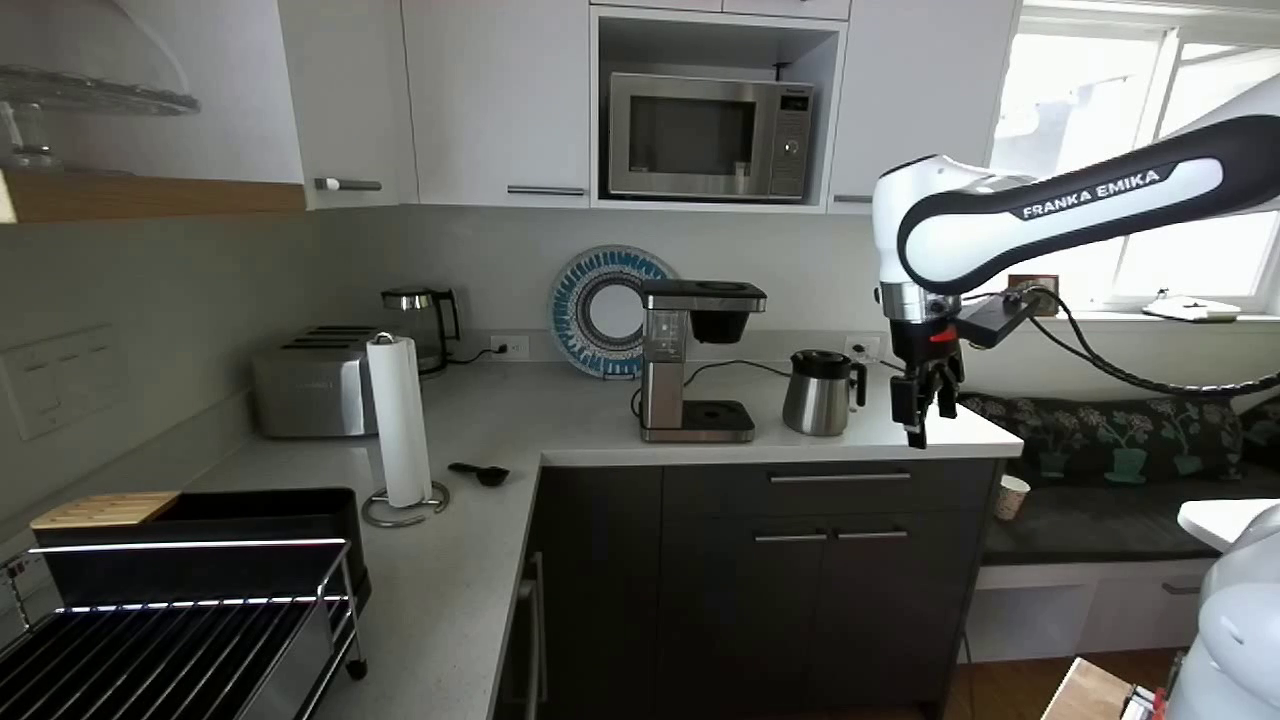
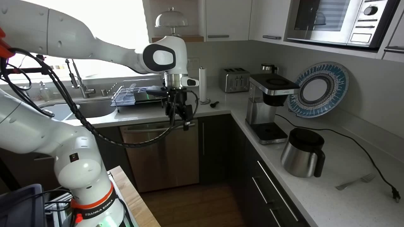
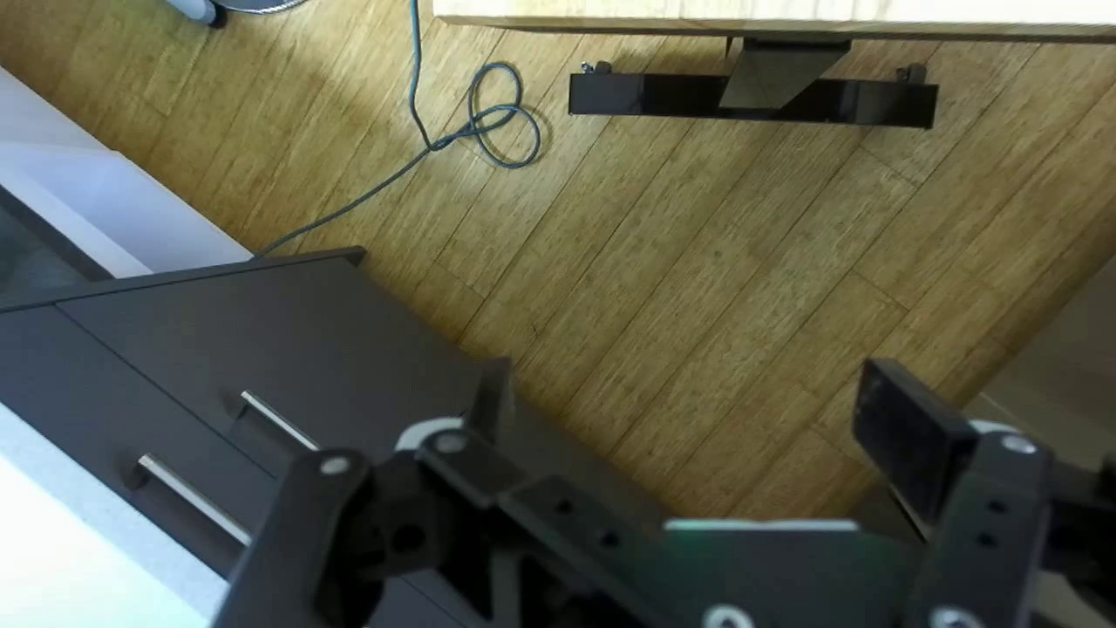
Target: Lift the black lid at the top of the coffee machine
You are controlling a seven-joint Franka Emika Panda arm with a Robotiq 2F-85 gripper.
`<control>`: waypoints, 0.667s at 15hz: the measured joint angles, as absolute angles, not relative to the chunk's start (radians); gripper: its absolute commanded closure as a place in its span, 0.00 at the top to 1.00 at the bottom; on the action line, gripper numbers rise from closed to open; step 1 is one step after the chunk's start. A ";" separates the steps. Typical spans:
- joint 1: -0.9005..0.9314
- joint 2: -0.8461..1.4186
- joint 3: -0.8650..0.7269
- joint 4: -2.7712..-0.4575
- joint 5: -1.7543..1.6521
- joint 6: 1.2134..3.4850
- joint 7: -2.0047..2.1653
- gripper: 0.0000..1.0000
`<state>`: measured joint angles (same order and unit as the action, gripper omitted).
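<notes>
Collision, shove, slip: what threatens the lift

Arm (image 1: 1065,215) first: the microwave (image 1: 690,135) sits high on the far side, above the level of the coffee machine (image 1: 662,375), and a reach too tall and too deep could strike it.

The coffee machine stands on the counter (image 1: 590,415), left of the gripper (image 1: 931,425) in an exterior view. Pushing sideways on its overhanging top would probably skid or tip it.

The steel jug (image 1: 815,405), just right of the machine there, could be toppled by a low sweep from that side.

The gripper's jaws are spread wide with nothing between them, and it hangs well apart from the machine. The wrist view looks down on floor (image 3: 628,331), with the machine out of sight, so misjudged depth could cause a miss.

The black lid (image 2: 275,82) seems to lie flat atop the machine. Thin as it looks, it may offer little edge, and the fingers (image 3: 915,436) could slip off; a hard pull might raise the whole machine instead.

Counted, biggest down: one counter, one arm, one microwave, one coffee machine, one toaster (image 1: 315,390) far left, one patterned plate (image 2: 341,82), one steel jug, one gripper with two fingers, one black lid, one fork (image 2: 367,177), one black scoop (image 1: 491,476).
</notes>
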<state>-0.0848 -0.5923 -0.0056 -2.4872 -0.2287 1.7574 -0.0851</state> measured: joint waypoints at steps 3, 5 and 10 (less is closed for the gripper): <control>-0.085 -0.578 -0.018 -2.453 -0.226 1.792 -0.070 1.00; -0.087 -0.540 -0.050 -2.373 -0.208 1.821 -0.062 1.00; -0.097 -0.350 -0.182 -2.073 -0.050 1.840 -0.084 1.00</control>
<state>-0.0971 -0.3495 -0.1817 -2.0730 -0.0496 1.8405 -0.0844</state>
